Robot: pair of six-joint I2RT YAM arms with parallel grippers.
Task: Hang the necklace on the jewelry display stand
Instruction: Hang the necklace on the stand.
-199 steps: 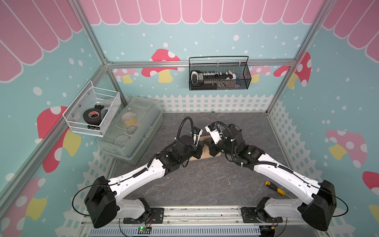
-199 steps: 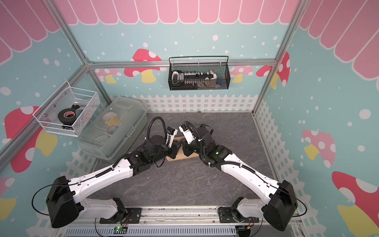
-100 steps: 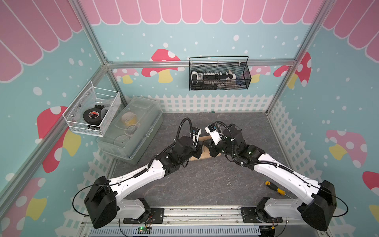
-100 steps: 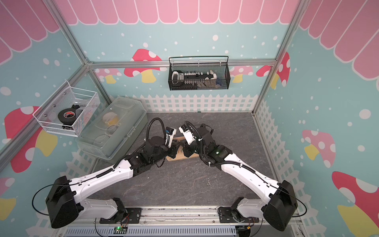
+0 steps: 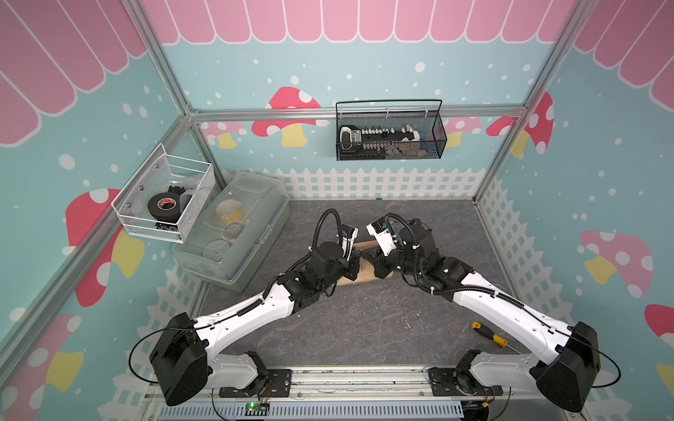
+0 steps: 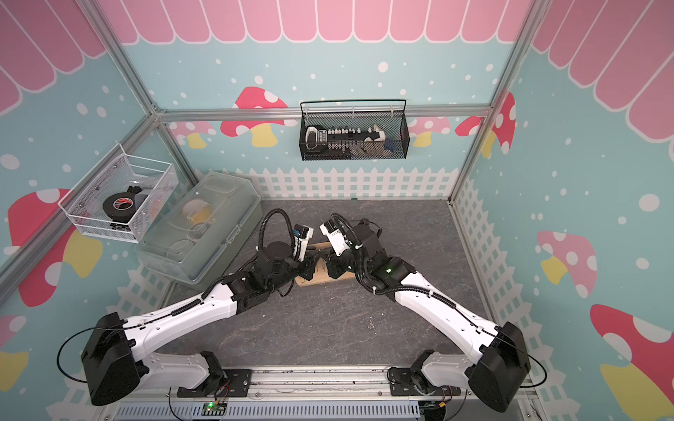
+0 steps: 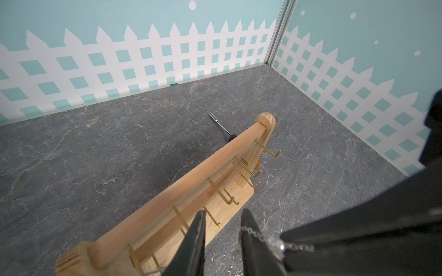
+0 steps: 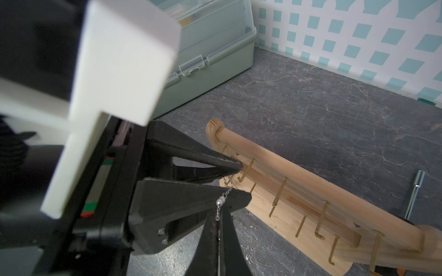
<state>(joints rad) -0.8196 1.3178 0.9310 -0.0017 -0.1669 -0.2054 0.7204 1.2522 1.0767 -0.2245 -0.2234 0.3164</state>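
Note:
The jewelry display stand (image 5: 359, 282) (image 6: 321, 279) is a light-wood rack with gold pegs, standing mid-table under both wrists. Its crossbar and pegs show plainly in the left wrist view (image 7: 191, 176) and the right wrist view (image 8: 299, 167). The necklace (image 8: 223, 197) is a thin silver chain. My right gripper (image 8: 218, 215) is shut on it. From there the chain runs over one finger of my left gripper (image 8: 244, 181) into the gap between its jaws, beside the end pegs. In its own view my left gripper (image 7: 223, 212) is open, with the necklace (image 7: 275, 241) draped across one finger.
A clear plastic lidded box (image 5: 233, 233) (image 8: 210, 47) stands left of the stand. Behind the stand lies a metal-shafted tool (image 7: 218, 124) (image 8: 415, 193). A yellow-handled screwdriver (image 5: 488, 333) lies front right. A black wire basket (image 5: 390, 135) and a white mesh basket (image 5: 164, 200) hang on the walls.
My left gripper's jaws have narrowed a little around the chain. Both arms have stayed almost still at the stand, and the right gripper has kept its hold.

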